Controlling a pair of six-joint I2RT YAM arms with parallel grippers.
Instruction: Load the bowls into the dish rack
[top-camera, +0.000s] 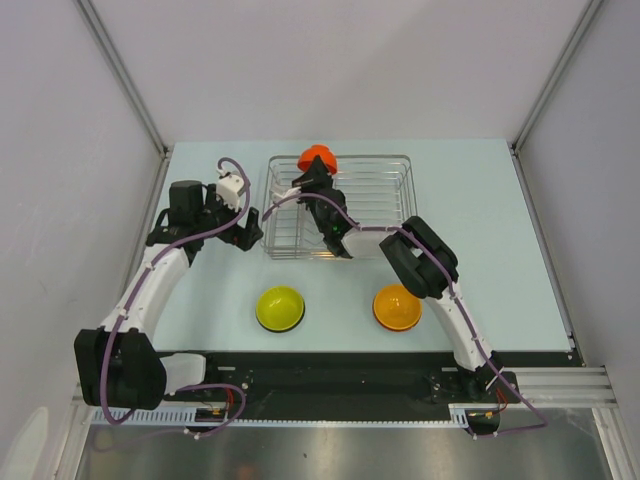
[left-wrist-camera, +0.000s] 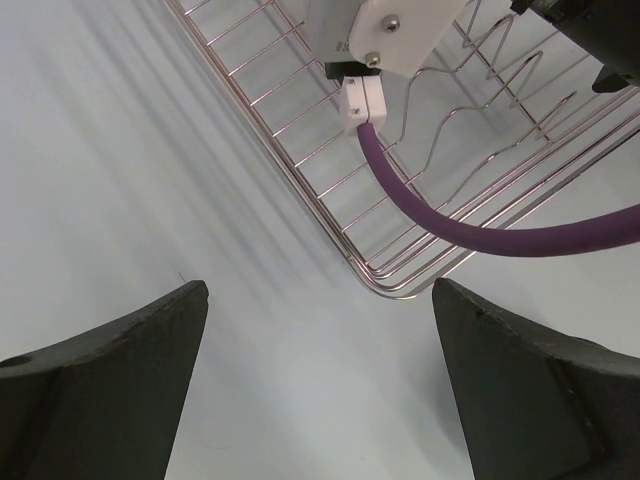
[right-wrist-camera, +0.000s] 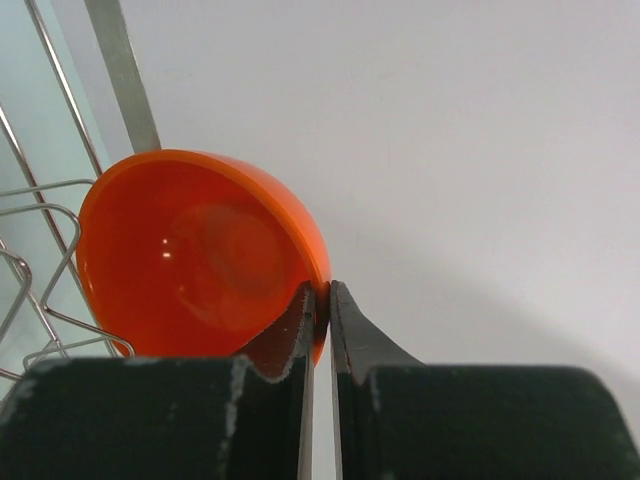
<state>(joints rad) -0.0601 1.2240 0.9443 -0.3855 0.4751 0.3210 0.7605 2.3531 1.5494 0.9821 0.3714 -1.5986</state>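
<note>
At the upper middle of the top view, by the far rim of the dish rack (top-camera: 405, 190), my right fingers (right-wrist-camera: 312, 318) pinch the red-orange bowl (right-wrist-camera: 200, 260) by its edge, so I should lower it well inside before letting go, my left fingers (top-camera: 247, 232) spread apart nearby.
</note>
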